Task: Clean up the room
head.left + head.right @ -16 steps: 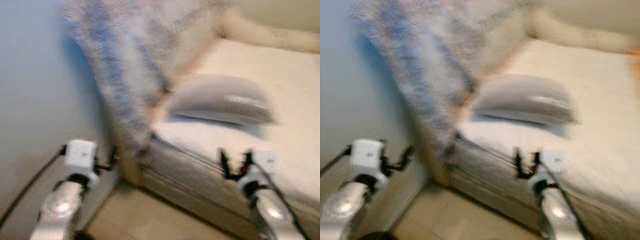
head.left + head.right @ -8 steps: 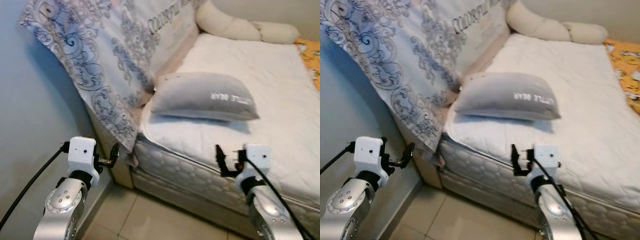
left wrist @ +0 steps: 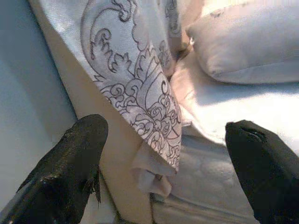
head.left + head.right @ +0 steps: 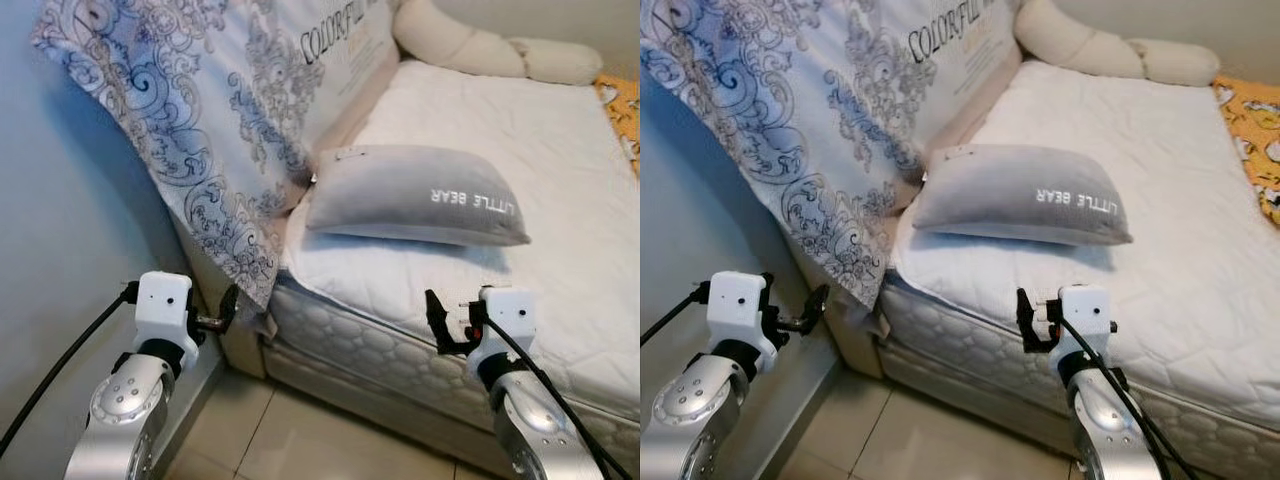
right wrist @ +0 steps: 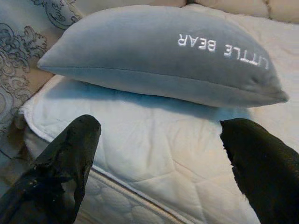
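A grey pillow lettered "LITTLE BEAR" lies on the white mattress, near its head end. A patterned white-and-grey sheet hangs over the headboard and down past the bed's corner. My right gripper hovers open at the mattress's near edge, a short way in front of the pillow, with nothing between its fingers. My left gripper is open beside the bed's corner, facing the sheet's hanging hem without touching it.
A long cream bolster lies along the far end of the bed. An orange patterned blanket shows at the right edge. A pale blue wall stands close on my left. Tiled floor lies below the bed side.
The picture has gone from blurred to sharp as my head steadied and shifted a little. Both arms hold much the same pose, grippers still open.
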`<state>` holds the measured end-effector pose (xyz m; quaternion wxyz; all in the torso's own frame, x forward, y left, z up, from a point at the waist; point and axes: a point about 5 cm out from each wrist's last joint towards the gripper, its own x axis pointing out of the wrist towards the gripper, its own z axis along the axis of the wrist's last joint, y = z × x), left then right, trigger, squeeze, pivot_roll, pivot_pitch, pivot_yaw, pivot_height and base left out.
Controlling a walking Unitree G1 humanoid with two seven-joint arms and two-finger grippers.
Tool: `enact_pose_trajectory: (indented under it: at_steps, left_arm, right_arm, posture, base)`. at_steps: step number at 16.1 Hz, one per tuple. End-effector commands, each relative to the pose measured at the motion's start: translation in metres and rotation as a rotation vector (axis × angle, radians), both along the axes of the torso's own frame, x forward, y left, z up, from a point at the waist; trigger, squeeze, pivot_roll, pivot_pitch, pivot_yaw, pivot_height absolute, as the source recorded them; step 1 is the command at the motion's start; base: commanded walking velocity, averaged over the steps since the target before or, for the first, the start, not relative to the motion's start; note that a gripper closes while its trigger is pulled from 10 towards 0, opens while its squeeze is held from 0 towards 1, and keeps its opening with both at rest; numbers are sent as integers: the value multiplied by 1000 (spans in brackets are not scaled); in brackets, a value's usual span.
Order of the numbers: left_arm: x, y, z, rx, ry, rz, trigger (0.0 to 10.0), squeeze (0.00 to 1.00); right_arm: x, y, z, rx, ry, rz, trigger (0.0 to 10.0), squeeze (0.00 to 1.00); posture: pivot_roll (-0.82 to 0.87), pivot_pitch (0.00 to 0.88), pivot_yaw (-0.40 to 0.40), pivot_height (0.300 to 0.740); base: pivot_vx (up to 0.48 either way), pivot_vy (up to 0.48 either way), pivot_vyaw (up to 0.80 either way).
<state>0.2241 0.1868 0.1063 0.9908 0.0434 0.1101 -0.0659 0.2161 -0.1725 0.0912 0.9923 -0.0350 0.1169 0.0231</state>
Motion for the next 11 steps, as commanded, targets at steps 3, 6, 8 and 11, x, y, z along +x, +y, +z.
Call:
enact_pose_trajectory:
  at_steps: [3,6,8,11]
  left_arm:
    - [-1,3,-1,6,1,3,10000,898]
    - [-1,2,-1,13,-1,-10,10000,898]
    - [-1,2,-1,14,-2,-11,10000,898]
    - [-1,-1,1,19,-11,-44,10000,894]
  right_arm:
    - [3,2,1,-9,-9,20,10000,0]
    - [5,3,2,-14,-16,26,10000,0]
    - [5,3,2,-14,-17,27,10000,0]
    - [7,3,3,4,-27,20,10000,0]
  posture:
    - [4,0,3,740]
    - [6,0,4,740]
    - [6,0,4,740]
    - [8,0,7,740]
  base:
    - [292,0,0]
    - [294,0,0]
    - [294,0,0]
    - [292,0,0]
